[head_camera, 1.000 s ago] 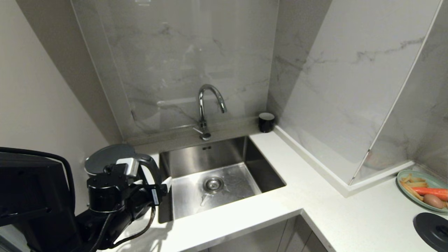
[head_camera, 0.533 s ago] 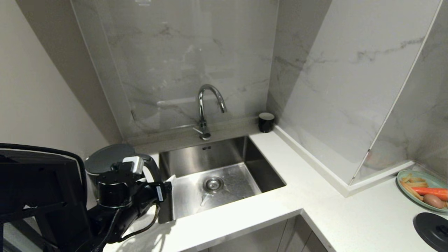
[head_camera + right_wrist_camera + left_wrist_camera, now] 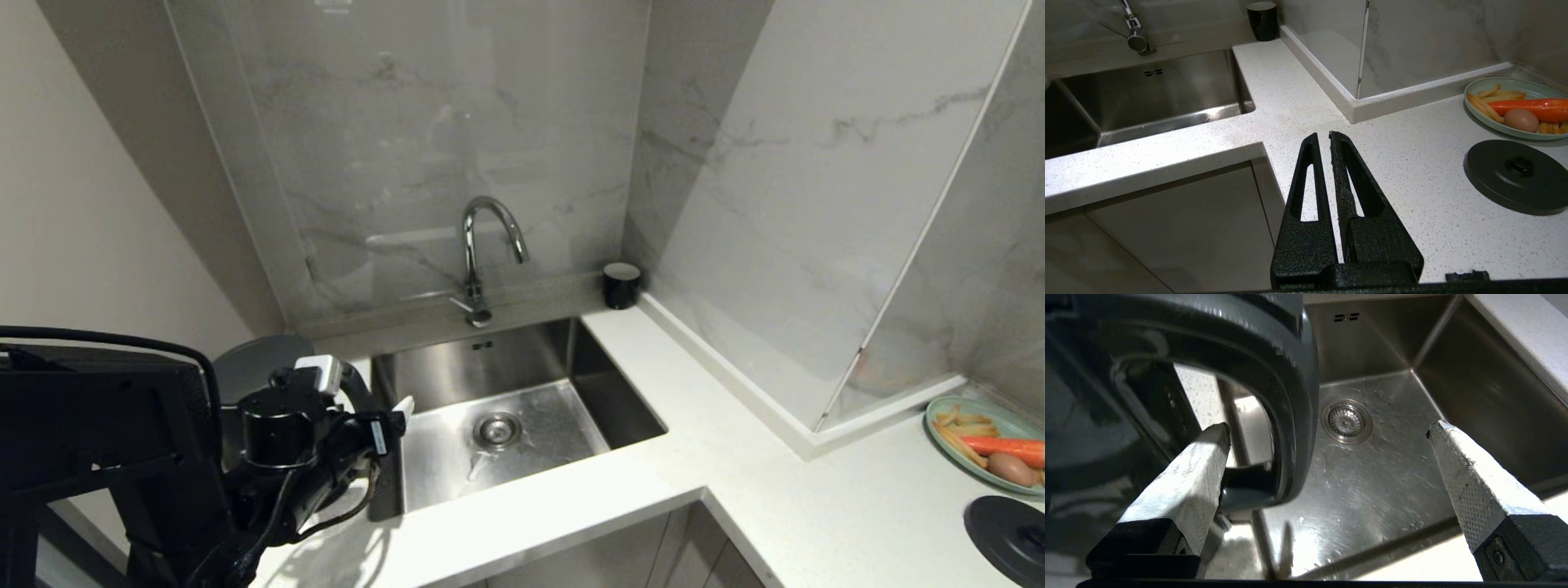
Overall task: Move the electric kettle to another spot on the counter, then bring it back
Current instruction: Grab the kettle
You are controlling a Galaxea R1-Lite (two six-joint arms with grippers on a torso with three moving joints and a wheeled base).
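Head view first, starting at your left: the left gripper (image 3: 384,420) has crept toward the electric kettle (image 3: 253,367) over the last second, and its fingers have spread to full width around the loop handle. Nothing is clamped yet. The kettle stands on the counter (image 3: 735,441) just left of the sink (image 3: 506,408), well apart from its base disc (image 3: 1008,535) at far right, so you look to be starting the return leg.

Left wrist view gives you what the head view hides: one finger (image 3: 1188,477) sits inside the handle loop (image 3: 1290,416), the other finger (image 3: 1466,477) outside over the basin.

Right wrist view alone shows the right gripper (image 3: 1324,134), its fingers together, parked above the counter's inner corner.
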